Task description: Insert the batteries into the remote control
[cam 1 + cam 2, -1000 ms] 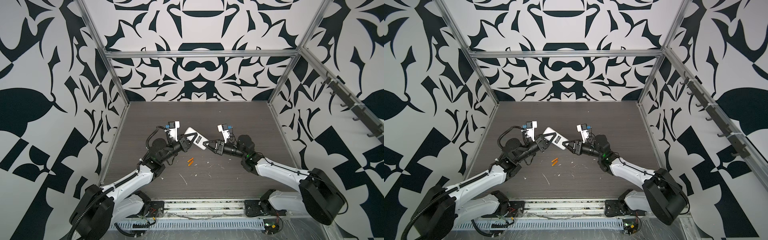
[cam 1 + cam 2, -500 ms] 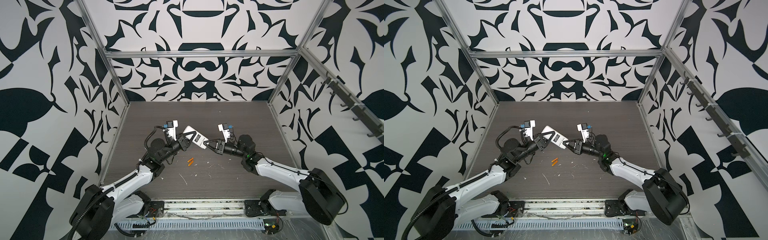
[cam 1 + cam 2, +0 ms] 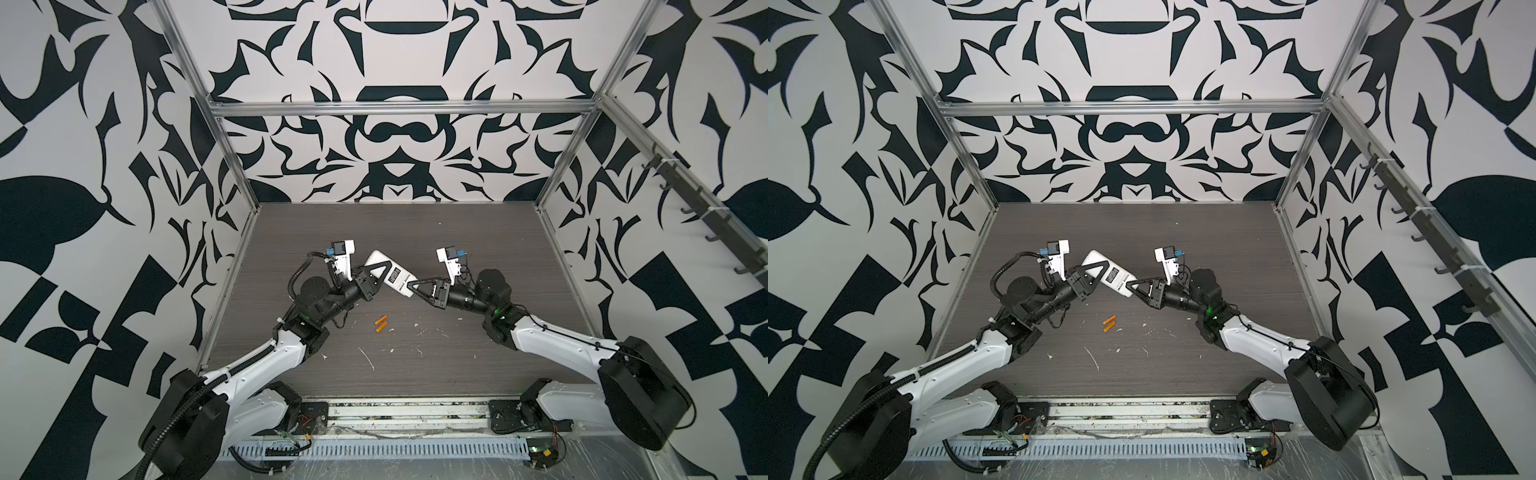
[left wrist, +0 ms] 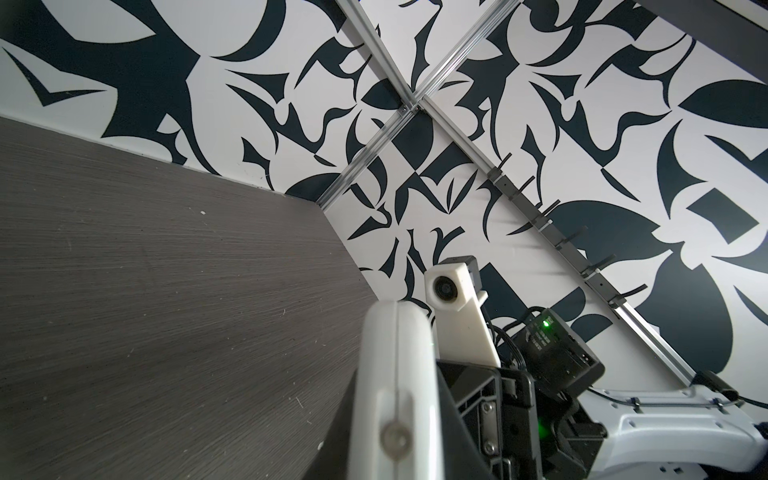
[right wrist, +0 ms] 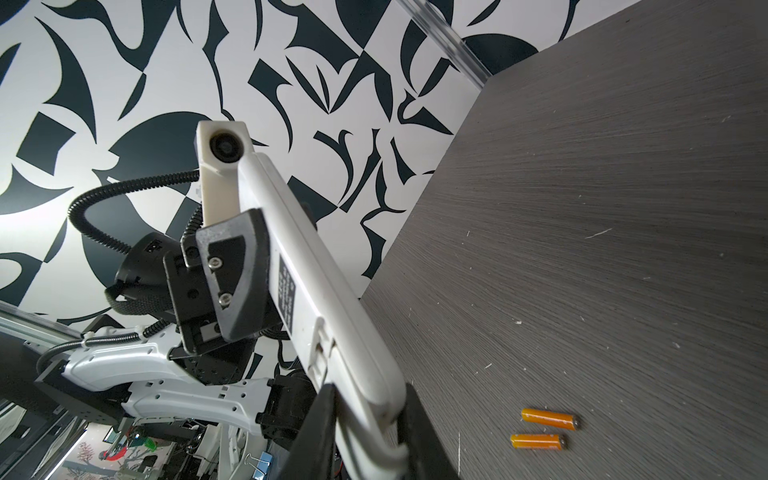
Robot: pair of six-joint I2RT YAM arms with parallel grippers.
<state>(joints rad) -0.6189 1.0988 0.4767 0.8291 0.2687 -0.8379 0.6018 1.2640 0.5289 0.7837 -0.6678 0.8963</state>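
The remote control (image 3: 390,273) is held up off the table (image 3: 478,249) between the two arms, tilted, with its plain white back and dark label facing up in both top views. The left gripper (image 3: 376,277) is clamped across the remote's upper half; in the right wrist view its dark finger (image 5: 237,274) lies flat against the white back beside the label. The right gripper (image 3: 413,286) has the remote's lower end between its two dark fingers (image 5: 419,436), closed onto it, as the right wrist view shows at close range. A seam and small latch mark that end of the back.

The two batteries (image 3: 381,323) lie on the table below the remote, side by side and nearly parallel, just apart from each other, untouched by either gripper. In the right wrist view they show as orange cylinders (image 5: 548,419) with pale metal ends. White flecks (image 3: 368,358) are scattered over the dark wood-grain surface near them.
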